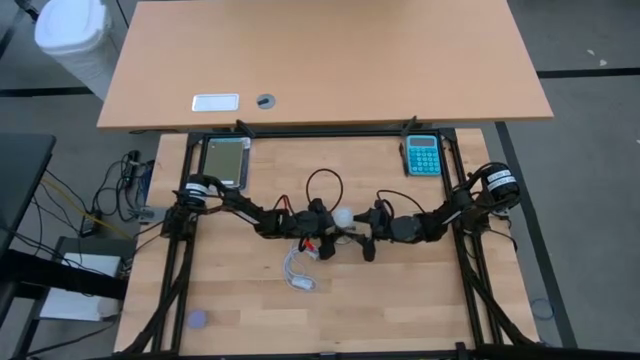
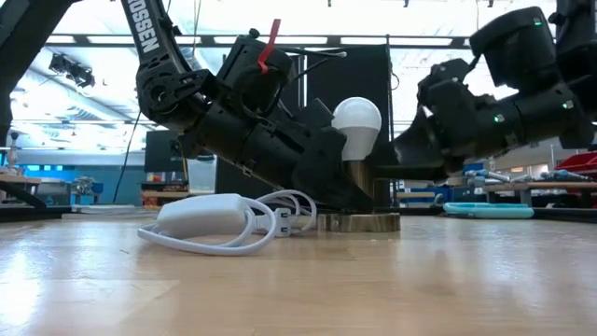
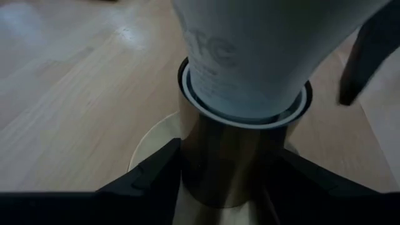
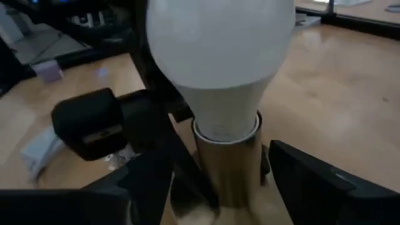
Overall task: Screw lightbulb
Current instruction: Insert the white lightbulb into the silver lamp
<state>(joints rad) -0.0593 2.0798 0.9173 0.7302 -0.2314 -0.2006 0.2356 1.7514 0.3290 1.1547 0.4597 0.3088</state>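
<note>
The white lightbulb (image 2: 357, 119) stands upright, its narrow base in a brass-coloured socket tube (image 2: 360, 185) that rises from a round metal disc (image 2: 359, 222) on the table. In the high view the bulb (image 1: 344, 216) sits mid-table between both arms. My left gripper (image 1: 328, 222) comes from the table's left and is shut on the socket tube (image 3: 228, 156). My right gripper (image 1: 366, 228) comes from the right and is open. Its fingers (image 4: 312, 178) stand on either side of the tube (image 4: 228, 165), below the bulb's globe (image 4: 219, 44), apart from it. My left gripper pinches the socket tube's lower part (image 3: 190, 172) between its two fingers (image 3: 156, 178), just under the bulb's neck. The fingers come slanting down from the table's left, one on each side of the tube. The socket stands upright, its disc on the table.
A coiled white cable with a flat adapter (image 2: 210, 219) lies to the left of the socket, near the left arm. Red and black wires (image 1: 322, 185) loop behind the bulb. A teal calculator (image 1: 422, 155) and a grey tablet (image 1: 224, 160) lie at the far edge. A small purple object (image 1: 197, 320) lies near left.
</note>
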